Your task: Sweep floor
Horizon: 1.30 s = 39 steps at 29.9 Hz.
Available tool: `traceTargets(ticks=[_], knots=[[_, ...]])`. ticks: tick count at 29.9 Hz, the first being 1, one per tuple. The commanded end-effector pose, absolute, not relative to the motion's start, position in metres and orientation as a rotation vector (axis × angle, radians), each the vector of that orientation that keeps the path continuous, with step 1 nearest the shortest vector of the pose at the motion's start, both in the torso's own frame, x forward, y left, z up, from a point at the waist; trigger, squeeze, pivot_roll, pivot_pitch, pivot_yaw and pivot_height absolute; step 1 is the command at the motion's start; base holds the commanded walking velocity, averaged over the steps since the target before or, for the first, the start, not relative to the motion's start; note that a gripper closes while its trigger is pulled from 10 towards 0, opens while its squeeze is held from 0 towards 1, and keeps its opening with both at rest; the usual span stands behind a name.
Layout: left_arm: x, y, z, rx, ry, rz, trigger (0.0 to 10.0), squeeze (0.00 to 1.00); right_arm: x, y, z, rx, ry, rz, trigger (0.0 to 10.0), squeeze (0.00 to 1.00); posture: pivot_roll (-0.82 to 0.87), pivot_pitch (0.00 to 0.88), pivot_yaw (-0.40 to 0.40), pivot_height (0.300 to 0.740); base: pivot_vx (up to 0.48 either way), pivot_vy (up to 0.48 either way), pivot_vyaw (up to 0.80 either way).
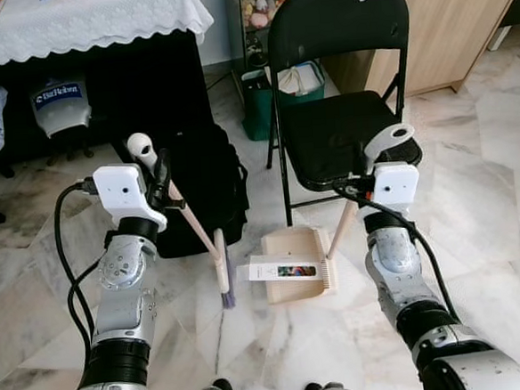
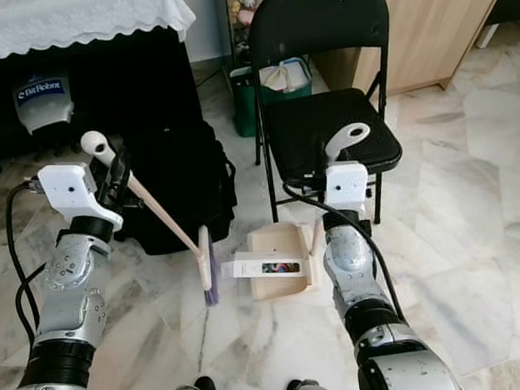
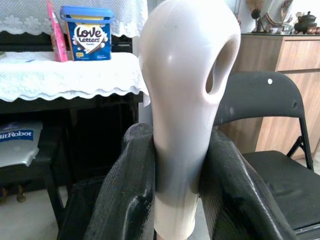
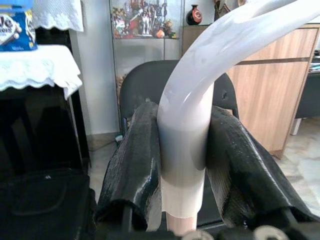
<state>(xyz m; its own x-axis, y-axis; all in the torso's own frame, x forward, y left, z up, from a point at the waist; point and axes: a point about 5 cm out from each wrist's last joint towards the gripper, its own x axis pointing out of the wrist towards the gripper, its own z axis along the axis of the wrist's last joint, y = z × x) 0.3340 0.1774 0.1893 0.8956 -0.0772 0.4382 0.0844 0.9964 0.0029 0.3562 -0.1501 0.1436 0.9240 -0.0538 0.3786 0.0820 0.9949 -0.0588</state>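
My left gripper (image 1: 159,182) is shut on the white grip of a small hand broom (image 1: 195,226). Its beige stick slants down to purple bristles (image 1: 229,295) resting on the marble floor. In the left wrist view the black fingers (image 3: 125,200) clamp the white broom grip (image 3: 185,95). My right gripper (image 1: 367,187) is shut on the white handle of a beige dustpan (image 1: 293,264). The pan lies flat on the floor just right of the bristles, with a small white box (image 1: 279,270) in it. In the right wrist view the fingers (image 4: 135,175) squeeze the dustpan handle (image 4: 187,130).
A black folding chair (image 1: 340,127) stands right behind the dustpan. A black bag (image 1: 208,185) sits on the floor behind the broom. A black table with a white lace cloth (image 1: 78,25) is at the back left. A green bin (image 1: 258,101) and a wooden cabinet (image 1: 453,21) stand beyond.
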Motion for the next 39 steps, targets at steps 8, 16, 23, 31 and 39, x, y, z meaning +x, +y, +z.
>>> traceTargets(ticks=[8,16,23,31,39], knots=[[0.335,0.181,0.202,0.025,-0.522,-0.071,10.0,0.0,0.354,-0.144,0.153,0.024,-0.443,-0.087,10.0,0.0,0.04,0.073,0.037,0.74,0.0,0.0,0.0],[0.328,0.182,0.188,0.013,-0.483,-0.092,10.0,0.0,0.347,-0.143,0.148,0.05,-0.441,-0.102,10.0,0.0,0.03,0.049,0.05,0.74,0.0,0.0,0.0],[0.324,0.185,0.177,0.029,-0.45,-0.098,10.0,0.0,0.337,-0.141,0.14,0.062,-0.431,-0.099,10.0,0.0,0.03,0.01,0.054,0.74,0.0,0.0,0.0],[0.323,0.194,0.178,0.05,-0.446,-0.082,10.0,0.0,0.333,-0.144,0.139,0.078,-0.422,-0.116,10.0,0.0,0.03,0.0,0.064,0.74,0.0,0.0,0.0],[0.322,0.184,0.173,-0.019,-0.438,-0.069,10.0,0.0,0.331,-0.144,0.141,0.074,-0.428,-0.125,10.0,0.0,0.03,0.002,0.065,0.74,0.0,0.0,0.0]])
